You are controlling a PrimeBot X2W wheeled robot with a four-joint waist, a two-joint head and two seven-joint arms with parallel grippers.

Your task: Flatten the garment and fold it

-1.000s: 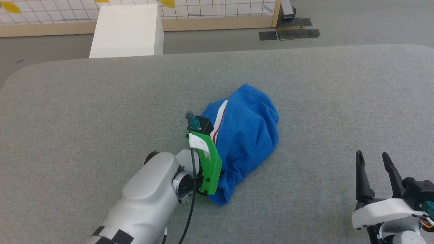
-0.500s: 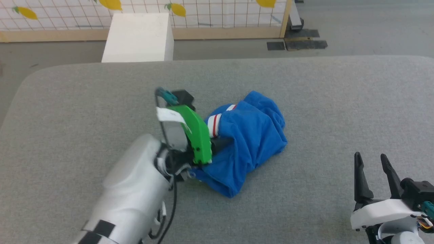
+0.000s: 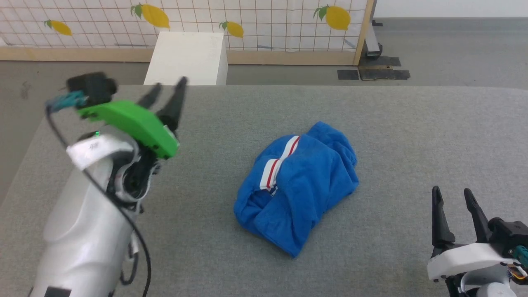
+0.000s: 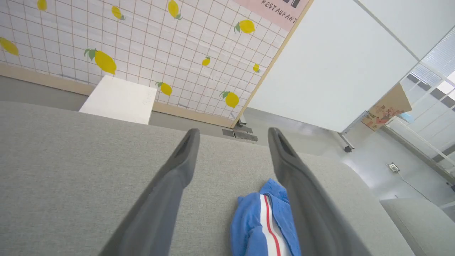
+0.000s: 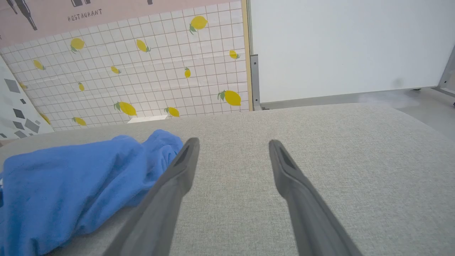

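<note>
- The shirt [image 3: 297, 189] lies bunched in a blue heap near the middle of the grey table [image 3: 392, 119]. It is not spread out at all, and a white band with red stripes shows on its left upper side.
- The heap is longer from the near edge toward the far edge, leaning a little to the right as it goes away from the robot. The striped band runs roughly along that line.
- The left claw [image 3: 169, 84] is up in the air over the near left part of the table, well apart from the shirt. The heap lies to its right and below; in its own wrist view the shirt [image 4: 256, 224] sits low, beside the right finger.
- The left claw [image 4: 233, 131] is spread wide, with nothing between its fingers and nothing touching them.
- The right claw [image 3: 451, 190] waits raised at the near right corner, with the shirt to its left and slightly ahead. In its wrist view the shirt [image 5: 71, 185] comes up near the left finger without touching it.
- The right claw [image 5: 233, 141] is also spread wide and carries nothing.
- Judging by height, the right claw looks better placed to reach the heap's near right edge, and the left must come down farther.
</note>
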